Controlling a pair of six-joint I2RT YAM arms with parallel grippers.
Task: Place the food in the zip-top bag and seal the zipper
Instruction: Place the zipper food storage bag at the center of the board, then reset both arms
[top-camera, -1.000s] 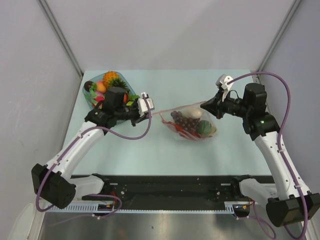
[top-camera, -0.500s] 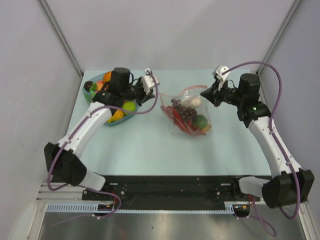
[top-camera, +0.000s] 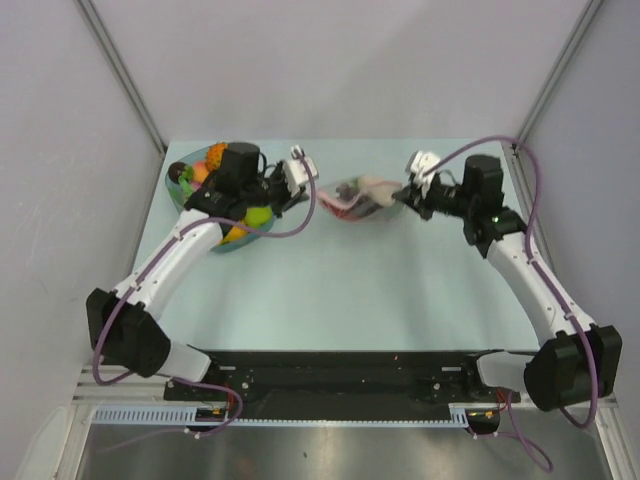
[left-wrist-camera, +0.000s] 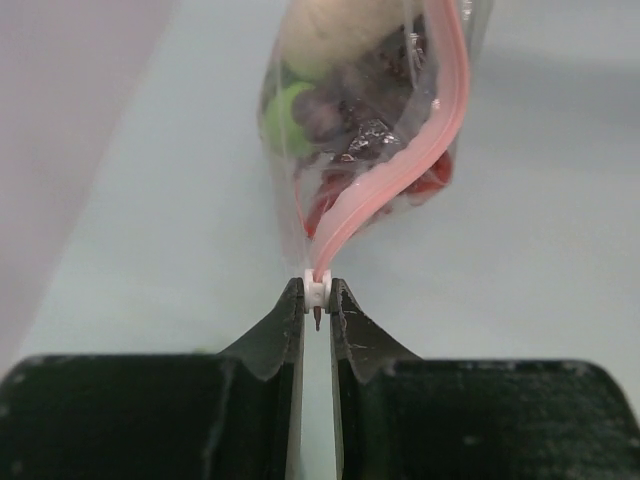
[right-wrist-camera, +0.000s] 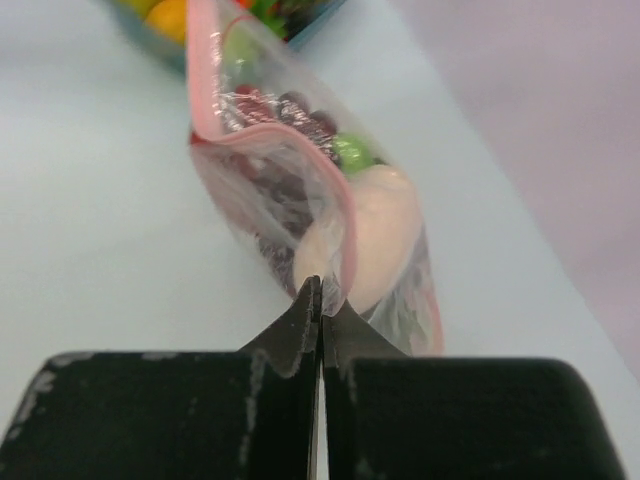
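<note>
The clear zip-top bag (top-camera: 358, 193) is stretched between my two grippers above the table's far middle, zipper edge up. Food shows inside it: purple grapes (left-wrist-camera: 340, 110), a green piece (left-wrist-camera: 283, 112), red pieces and the beige oval piece (right-wrist-camera: 378, 232). My left gripper (top-camera: 312, 190) is shut on the small white slider (left-wrist-camera: 317, 289) at the end of the pink zipper (left-wrist-camera: 425, 160). My right gripper (top-camera: 402, 197) is shut on the bag's opposite top corner (right-wrist-camera: 335, 285). The pink strip curves and gapes a little near the right gripper.
The blue-green oval tray (top-camera: 178, 190) sits at the far left, partly under my left arm, with several toy fruits in it, including a green one (top-camera: 258, 213). The tray also shows blurred in the right wrist view (right-wrist-camera: 170, 45). Grey walls stand on three sides.
Both grippers moved toward the far side and closer together. The bag, first hanging wider with its food spread out, now hangs bunched and narrow between them.
</note>
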